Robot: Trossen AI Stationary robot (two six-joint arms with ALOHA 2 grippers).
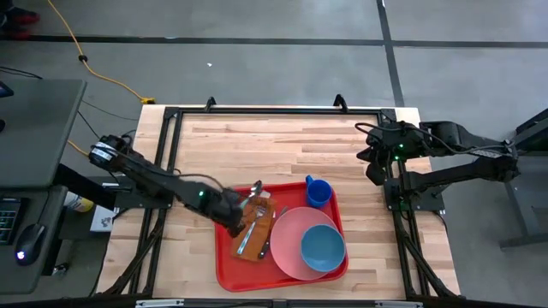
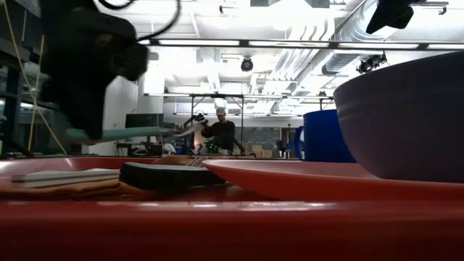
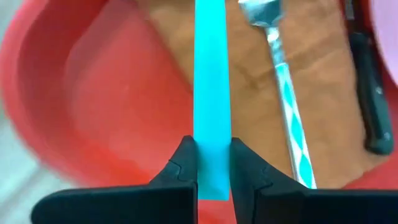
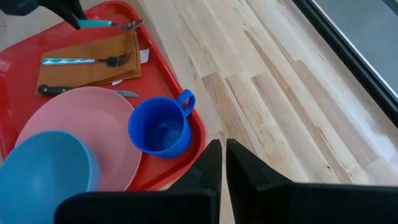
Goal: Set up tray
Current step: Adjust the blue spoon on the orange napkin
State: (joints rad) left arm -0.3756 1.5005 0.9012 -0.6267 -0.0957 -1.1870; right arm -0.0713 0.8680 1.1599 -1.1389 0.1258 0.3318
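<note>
- The red tray [image 1: 224, 272] sits at the near edge of the wooden desk [image 1: 257, 145], roughly centred, already loaded up.
- On the tray: a pink plate [image 1: 287, 239] with a light blue bowl [image 1: 323, 247] on it, a blue mug [image 1: 318, 192] at the far corner, and a brown napkin [image 4: 81, 62] on the left side carrying a fork [image 4: 84, 61] and a black-handled knife [image 4: 81, 89].
- The left gripper [image 3: 211, 158] hovers over the napkin side of the tray, jaws clamped on the teal handle of a spoon [image 4: 109, 24].
- The right gripper [image 4: 222, 152] is parked off past the tray's right side, near the desk's right edge, jaws closed on nothing.
- My guess: the tray is stiff, smooth plastic, probably slippery and fairly heavy now. I'd grab the raised rim on the long sides and keep it level so the bowl doesn't slide.
- Beyond the tray there's a workshop-looking room with a person [image 2: 221, 134] standing way back.
</note>
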